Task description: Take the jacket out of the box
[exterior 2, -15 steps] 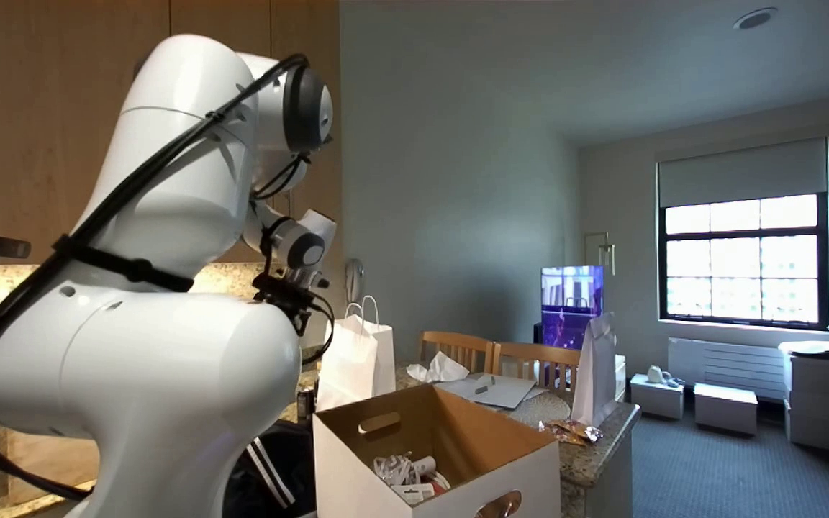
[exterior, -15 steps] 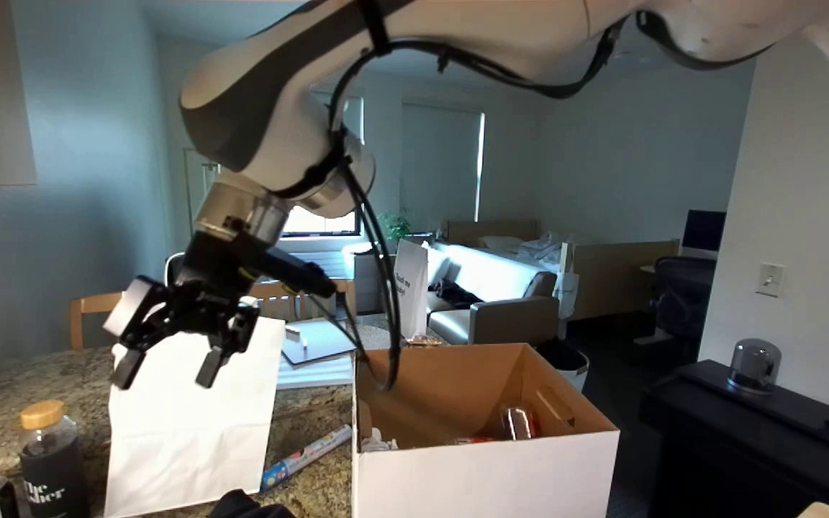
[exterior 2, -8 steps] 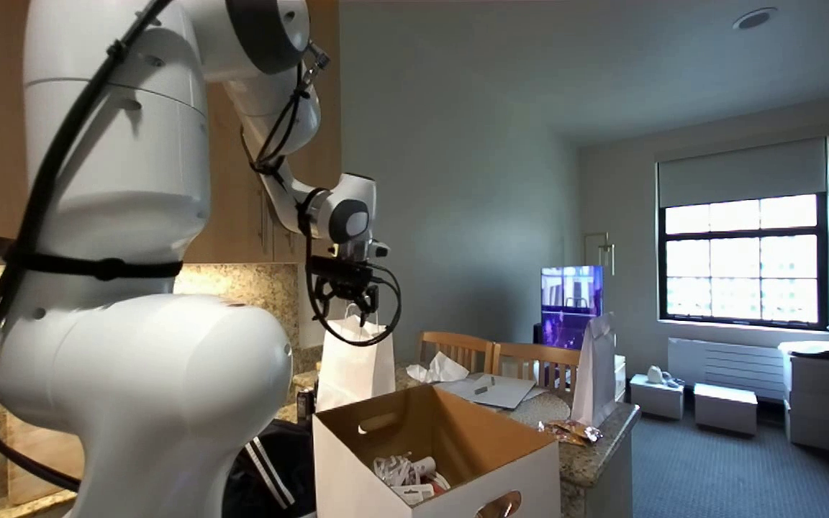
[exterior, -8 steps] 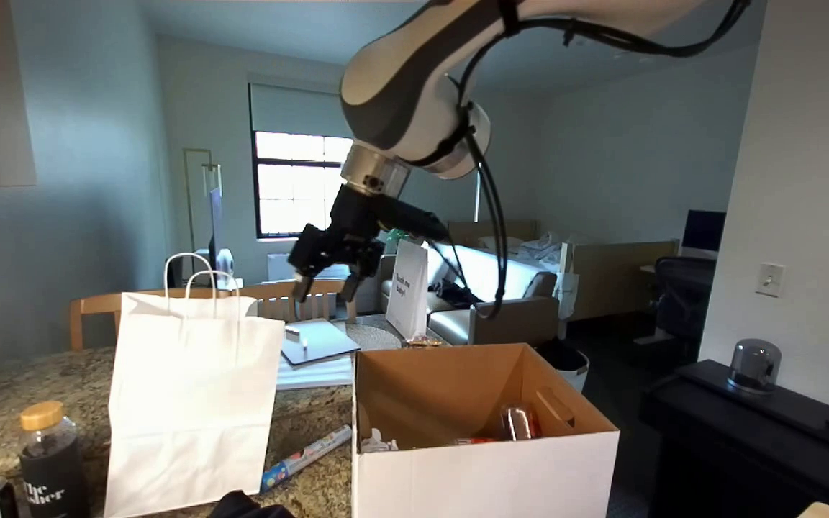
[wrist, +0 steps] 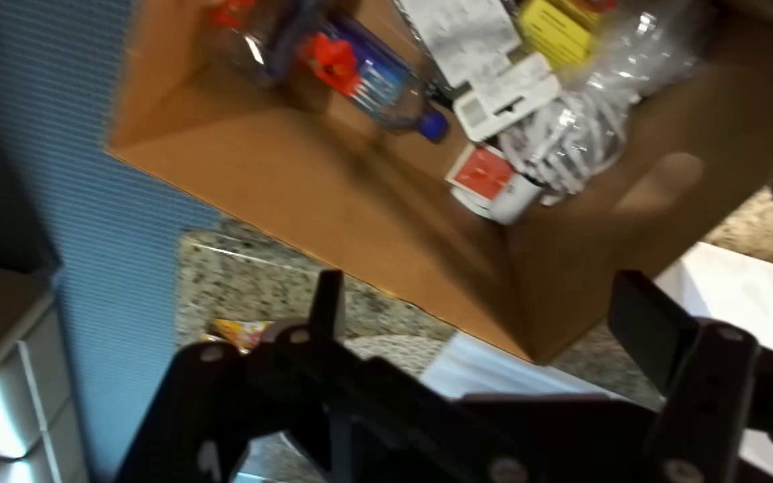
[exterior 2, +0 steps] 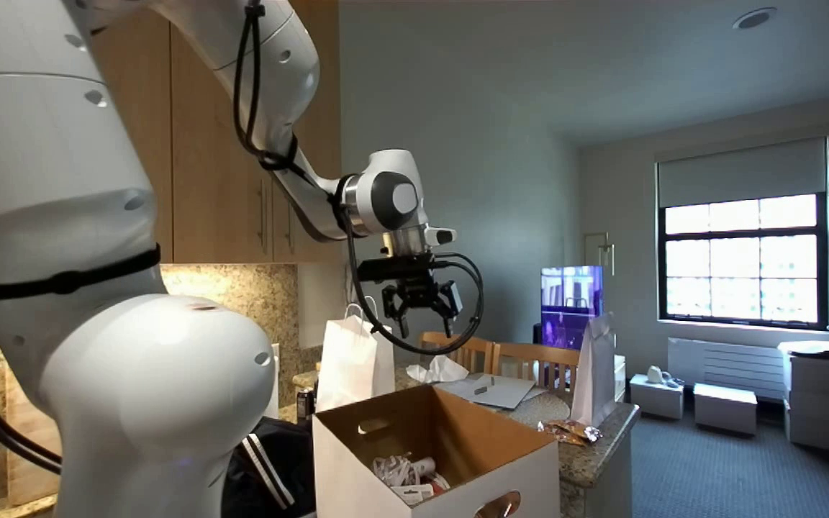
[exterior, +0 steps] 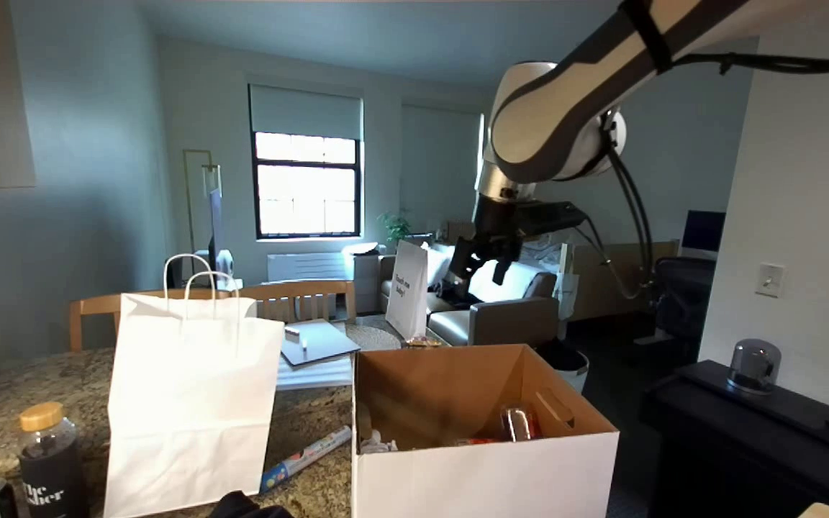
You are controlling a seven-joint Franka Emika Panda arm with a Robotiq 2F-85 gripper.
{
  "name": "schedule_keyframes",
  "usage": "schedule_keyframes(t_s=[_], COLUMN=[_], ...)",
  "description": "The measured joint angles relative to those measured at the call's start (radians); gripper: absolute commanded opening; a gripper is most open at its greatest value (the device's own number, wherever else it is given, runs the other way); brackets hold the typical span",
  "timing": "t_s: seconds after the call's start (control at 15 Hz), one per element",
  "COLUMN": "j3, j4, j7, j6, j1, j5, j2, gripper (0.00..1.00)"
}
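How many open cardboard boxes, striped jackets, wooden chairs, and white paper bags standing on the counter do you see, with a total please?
Open cardboard box: 1
Striped jacket: 1
Wooden chairs: 2
White paper bags: 2
Total: 6

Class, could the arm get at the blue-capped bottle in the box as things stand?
Probably yes: the box is open on top, the bottle lies uncovered at its capped end, and the jaws stand open.

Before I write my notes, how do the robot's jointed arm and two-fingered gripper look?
The jointed arm is glossy white and rounded, with dark grey panels and a silver metal ring near its end. Black cables are strapped to it. The two-fingered gripper is mostly black and angular.
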Motion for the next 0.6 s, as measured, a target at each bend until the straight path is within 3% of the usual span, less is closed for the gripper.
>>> schedule_keyframes(t_s=[0.27,0.6], j3=[0.005,0.017], j4=[-0.072,-0.076], j7=[0.137,0.162], j6=[-0.078,-0.091], j1=[-0.108,-0.114], j5=[-0.156,-0.163], j2=[-0.053,-0.053], gripper=[1.0,1.0])
